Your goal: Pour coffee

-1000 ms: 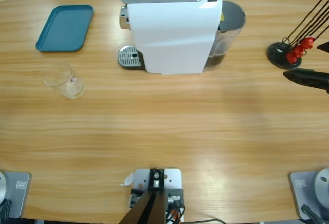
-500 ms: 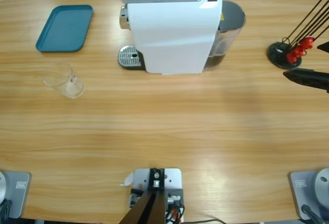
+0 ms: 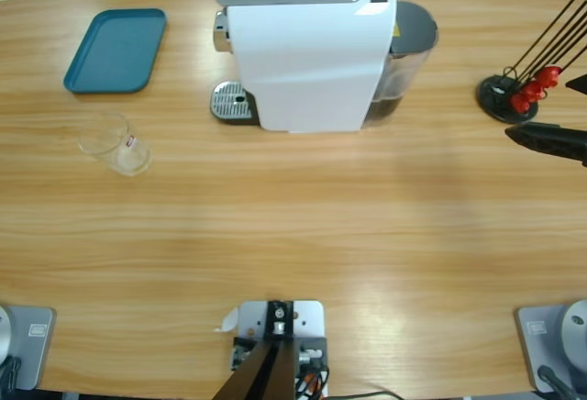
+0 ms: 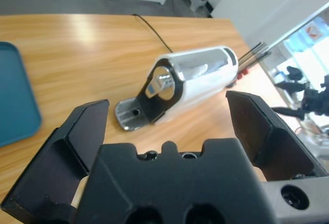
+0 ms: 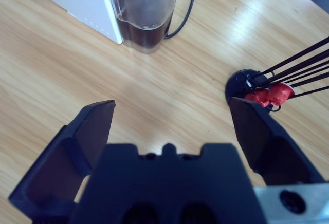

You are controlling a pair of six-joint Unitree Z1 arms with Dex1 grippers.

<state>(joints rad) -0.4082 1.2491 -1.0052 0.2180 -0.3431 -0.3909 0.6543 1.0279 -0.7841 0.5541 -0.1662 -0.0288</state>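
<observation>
Empty clear glass cup [image 3: 114,141] near teal tray [image 3: 116,50]; both grippers wide-jawed.

Tray [image 3: 116,50] and cup [image 3: 114,143] left of machine [image 3: 307,51]

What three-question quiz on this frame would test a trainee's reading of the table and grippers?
1. True or false: the glass cup stands on the drip tray of the coffee machine.
2. Which lies nearest the cup? A) the capsule stand B) the blue tray C) the water tank
3. Fill in: the left gripper and the right gripper both have their jaws ____.

Key
1. False: the cup stands on the table, apart from the machine, and looks empty.
2. B
3. open; neither holds anything.
</observation>
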